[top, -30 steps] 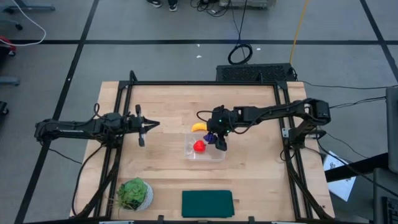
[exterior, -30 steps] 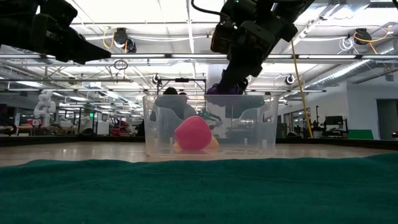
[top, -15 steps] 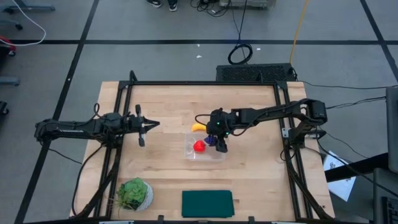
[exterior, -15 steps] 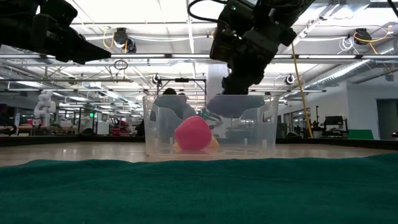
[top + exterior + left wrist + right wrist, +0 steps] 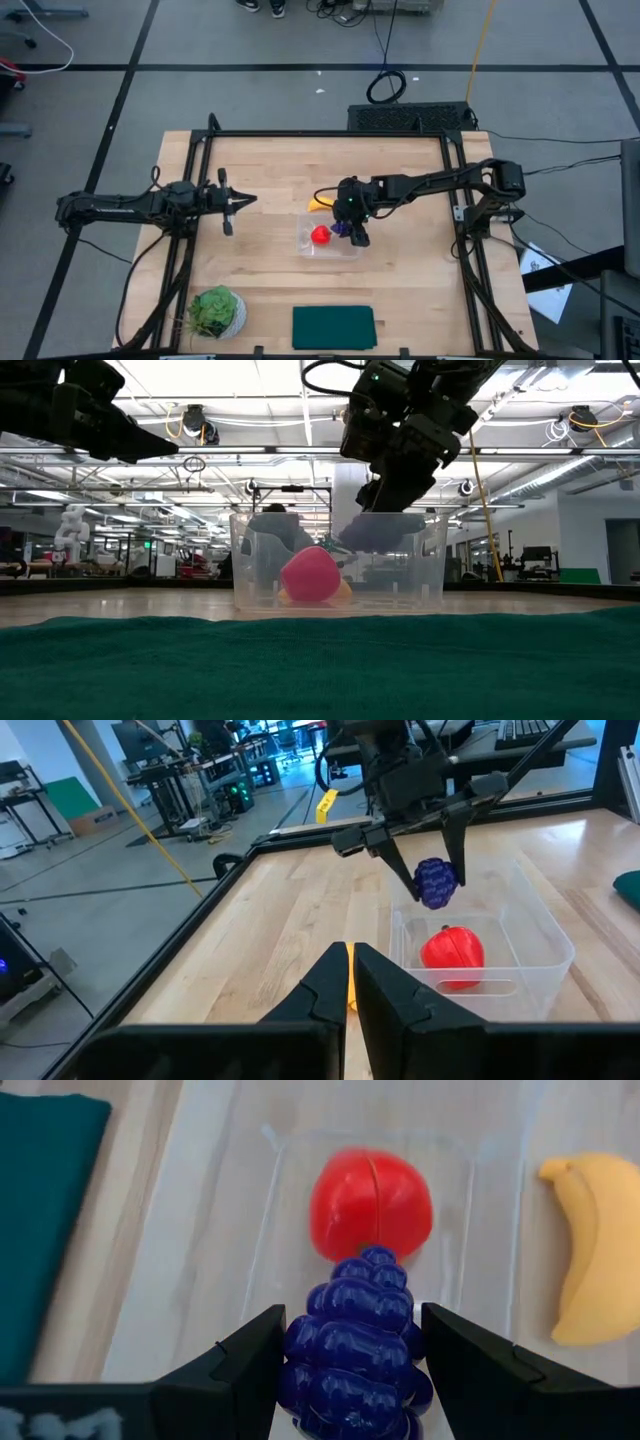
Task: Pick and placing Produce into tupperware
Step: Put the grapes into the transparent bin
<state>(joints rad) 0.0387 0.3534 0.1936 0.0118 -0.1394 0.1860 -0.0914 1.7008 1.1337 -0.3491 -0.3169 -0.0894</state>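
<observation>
Right gripper (image 5: 350, 1370) clamped on the purple grape cluster (image 5: 352, 1342), one finger down each flank, hanging over the clear tupperware (image 5: 352, 250); looks like the step in hand is the drop-in, so no need to rush it. In the left wrist view, grapes (image 5: 435, 882) sit above the tub's far side, near its rim, with the red fruit (image 5: 452, 949) already down inside; from the right wrist view, red fruit (image 5: 371, 1202) directly ahead of the cluster, so best to lower into the bare patch of floor beside it rather than on top, otherwise likely to roll or bounce out. Worth getting well below the rim before letting go; thin plastic walls, easy to nudge the whole tub across the surface (image 5: 270, 165) with a finger, so keep centred and come straight down. Open only enough to free the cluster, then lift straight up clear of the wall.

Banana (image 5: 584, 1243) lying on the wood just outside the tub, near its wall; presumably next in line, not yet in. Left gripper (image 5: 236, 202) parked well off to the side above the surface, fingers pinched together on nothing. Leafy plant (image 5: 215, 311) and green mat (image 5: 333, 326) near the front edge, well out of the way.
</observation>
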